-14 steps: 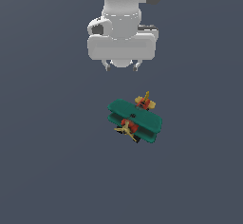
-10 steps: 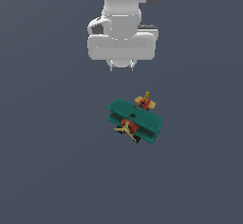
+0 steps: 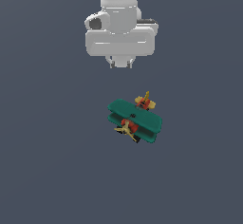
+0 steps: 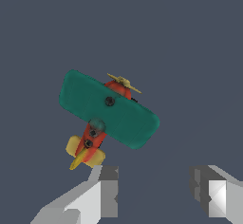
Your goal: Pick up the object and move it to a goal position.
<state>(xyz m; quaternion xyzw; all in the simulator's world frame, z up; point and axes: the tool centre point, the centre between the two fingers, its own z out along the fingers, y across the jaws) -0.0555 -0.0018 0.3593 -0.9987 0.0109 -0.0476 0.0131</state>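
Since earlier the end effector has risen slightly, fingers spread, empty, apart from the biplane.

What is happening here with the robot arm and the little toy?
A white robot arm holds its gripper open above a small toy biplane with teal wings, red nose and yellow propeller. The plane sits on the dark grey floor, untouched. The gripper is off to one side of it, nothing grasped yet.
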